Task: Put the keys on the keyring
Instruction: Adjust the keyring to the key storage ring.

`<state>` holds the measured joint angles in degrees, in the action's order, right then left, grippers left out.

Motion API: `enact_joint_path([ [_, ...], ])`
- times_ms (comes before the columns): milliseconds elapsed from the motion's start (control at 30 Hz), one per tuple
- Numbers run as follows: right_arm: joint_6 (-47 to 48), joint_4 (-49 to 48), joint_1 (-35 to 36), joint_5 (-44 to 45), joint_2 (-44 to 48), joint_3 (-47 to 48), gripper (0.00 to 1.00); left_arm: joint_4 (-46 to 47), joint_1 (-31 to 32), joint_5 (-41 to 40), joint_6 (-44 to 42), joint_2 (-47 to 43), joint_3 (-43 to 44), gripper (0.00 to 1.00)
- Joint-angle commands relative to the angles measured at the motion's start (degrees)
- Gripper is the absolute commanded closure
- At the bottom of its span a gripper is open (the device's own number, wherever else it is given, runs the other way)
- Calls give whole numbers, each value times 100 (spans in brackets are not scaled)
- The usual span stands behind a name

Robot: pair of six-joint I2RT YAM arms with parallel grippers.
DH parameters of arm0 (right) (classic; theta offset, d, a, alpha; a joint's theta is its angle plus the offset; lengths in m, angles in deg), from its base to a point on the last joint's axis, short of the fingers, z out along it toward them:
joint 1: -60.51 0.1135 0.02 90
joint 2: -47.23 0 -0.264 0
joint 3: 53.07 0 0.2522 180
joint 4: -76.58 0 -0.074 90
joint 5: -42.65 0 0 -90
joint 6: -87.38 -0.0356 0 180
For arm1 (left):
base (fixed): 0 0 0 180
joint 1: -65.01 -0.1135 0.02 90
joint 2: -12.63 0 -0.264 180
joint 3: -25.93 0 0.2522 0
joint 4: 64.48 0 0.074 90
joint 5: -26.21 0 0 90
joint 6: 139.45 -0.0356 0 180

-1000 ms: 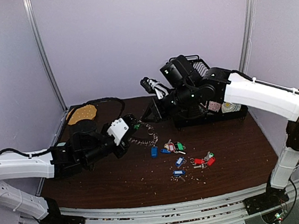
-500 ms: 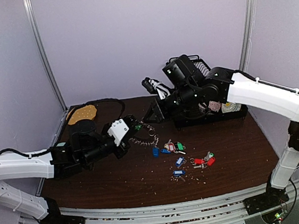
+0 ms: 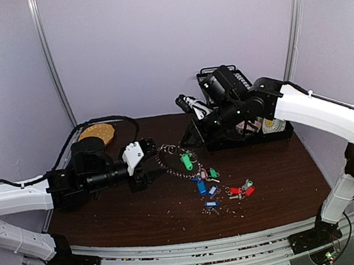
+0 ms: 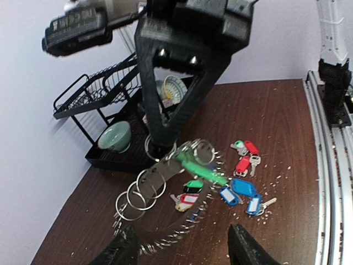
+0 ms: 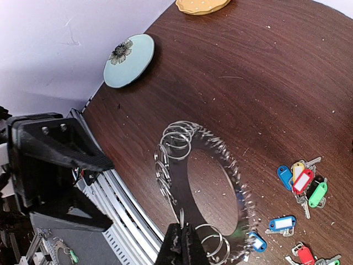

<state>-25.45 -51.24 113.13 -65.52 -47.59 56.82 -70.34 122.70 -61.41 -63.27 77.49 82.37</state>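
Right gripper (image 5: 181, 238) pinched tight on the keyring (image 5: 168, 144); loop hangs from it. Green-tagged key (image 3: 186, 162) lies against the loop; threaded or not, I cannot tell. Left gripper (image 4: 185, 243) at the loop's 9 o'clock, jaws wide, holding nothing. Loose keys (image 3: 236, 191) at 5 o'clock.

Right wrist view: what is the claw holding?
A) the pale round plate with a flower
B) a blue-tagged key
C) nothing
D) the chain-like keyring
D: the right claw is pinched shut on one ring of the keyring, and the loop of linked silver rings spreads out from its fingertips.
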Motion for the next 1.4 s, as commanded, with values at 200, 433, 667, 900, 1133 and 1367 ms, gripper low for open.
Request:
enact_joint_path([
  [200, 573, 185, 53, -250, 129, 309, 100, -788, -115, 335, 100, -157, 905, 46],
  [433, 1257, 1005, 284, -404, -125, 894, 100, -2026, -469, 1565, -623, 350, 1471, 39],
  [667, 1353, 1001, 403, -458, -195, 1029, 100, -1816, -465, 1626, -718, 454, 1383, 46],
  [900, 1325, 979, 435, -457, -195, 1021, 100, -1467, -462, 1537, -803, 402, 1090, 72],
  [1133, 1267, 927, 442, -497, -169, 1012, 100, -1450, -461, 1352, -946, 513, 1021, 74],
  [1367, 1145, 986, 434, -145, -186, 977, 100, -1296, -445, 1160, -866, 376, 938, 100],
])
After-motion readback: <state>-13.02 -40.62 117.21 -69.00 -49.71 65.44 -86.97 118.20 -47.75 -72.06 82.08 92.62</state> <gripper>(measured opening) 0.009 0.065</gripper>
